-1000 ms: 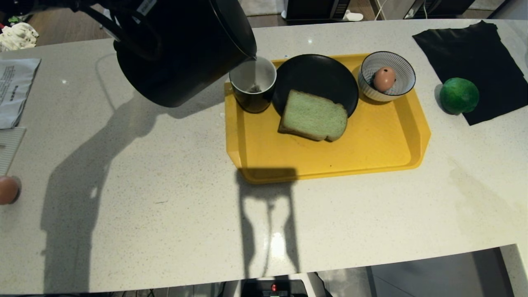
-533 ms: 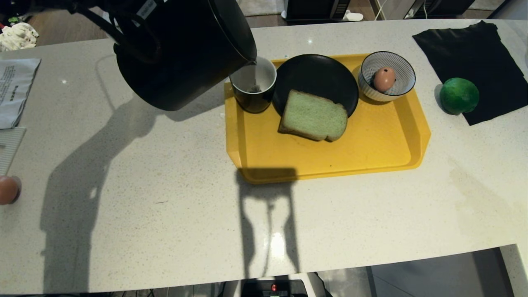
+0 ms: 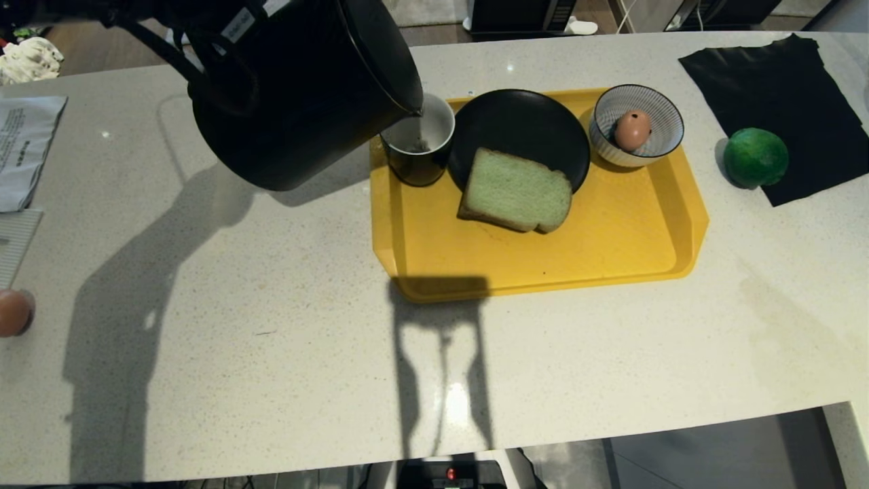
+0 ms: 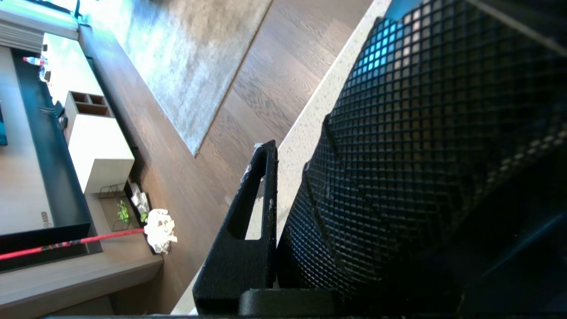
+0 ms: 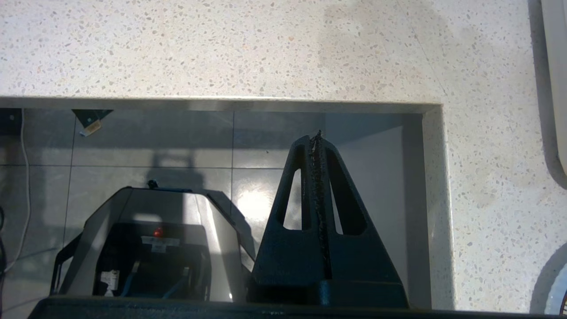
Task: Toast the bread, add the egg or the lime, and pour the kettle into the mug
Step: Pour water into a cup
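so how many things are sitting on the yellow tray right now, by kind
mug: 1
black plate: 1
bread slice: 1
striped bowl: 1
egg, in the bowl: 1
Total: 5 on the yellow tray

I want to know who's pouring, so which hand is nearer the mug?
Left. The left hand grips the kettle, which is tipped with its spout over the mug. The right hand hangs shut near the counter's front edge, far from the mug.
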Robot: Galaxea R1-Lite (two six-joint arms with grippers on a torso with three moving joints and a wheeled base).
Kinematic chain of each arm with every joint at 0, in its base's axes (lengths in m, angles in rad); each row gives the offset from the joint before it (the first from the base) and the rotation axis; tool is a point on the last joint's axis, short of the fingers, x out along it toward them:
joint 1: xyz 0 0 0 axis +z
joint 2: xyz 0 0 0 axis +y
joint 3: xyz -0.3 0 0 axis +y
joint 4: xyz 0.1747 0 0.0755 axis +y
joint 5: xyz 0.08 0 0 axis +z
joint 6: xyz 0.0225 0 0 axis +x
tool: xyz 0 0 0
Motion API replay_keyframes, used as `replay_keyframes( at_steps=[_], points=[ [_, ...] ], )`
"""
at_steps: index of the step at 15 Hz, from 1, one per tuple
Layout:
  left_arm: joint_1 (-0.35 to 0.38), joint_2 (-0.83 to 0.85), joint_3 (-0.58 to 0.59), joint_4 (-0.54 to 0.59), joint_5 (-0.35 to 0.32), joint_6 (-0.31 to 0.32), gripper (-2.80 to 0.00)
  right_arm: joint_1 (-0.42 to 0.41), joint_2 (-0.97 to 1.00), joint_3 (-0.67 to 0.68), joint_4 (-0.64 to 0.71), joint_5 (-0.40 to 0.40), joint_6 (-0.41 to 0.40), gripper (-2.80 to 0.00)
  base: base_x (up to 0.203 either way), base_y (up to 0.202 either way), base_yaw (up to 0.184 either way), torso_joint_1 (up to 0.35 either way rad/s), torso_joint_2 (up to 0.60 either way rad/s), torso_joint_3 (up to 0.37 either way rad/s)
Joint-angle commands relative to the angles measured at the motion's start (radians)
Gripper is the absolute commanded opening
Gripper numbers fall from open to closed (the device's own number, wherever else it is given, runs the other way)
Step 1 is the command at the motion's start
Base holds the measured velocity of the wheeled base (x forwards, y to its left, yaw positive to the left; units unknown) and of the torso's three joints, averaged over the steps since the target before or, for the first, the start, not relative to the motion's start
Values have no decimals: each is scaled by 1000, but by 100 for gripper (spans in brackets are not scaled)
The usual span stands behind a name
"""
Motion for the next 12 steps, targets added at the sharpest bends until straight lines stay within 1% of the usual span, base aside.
replay_keyframes(
  at_steps=[1, 7, 9, 12],
  points=[
    [0, -8, 0, 11, 8, 5, -280, 0, 1, 1, 0, 0, -1, -280, 0, 0, 0, 0, 0, 0],
    [5, -16, 0, 32, 12, 7, -280, 0, 1, 2, 0, 0, -1, -280, 0, 0, 0, 0, 0, 0],
    [6, -16, 0, 32, 28, 7, -280, 0, 1, 0, 0, 0, -1, -280, 0, 0, 0, 0, 0, 0],
    [6, -16, 0, 32, 29, 7, -280, 0, 1, 2, 0, 0, -1, -280, 0, 0, 0, 0, 0, 0]
  ],
)
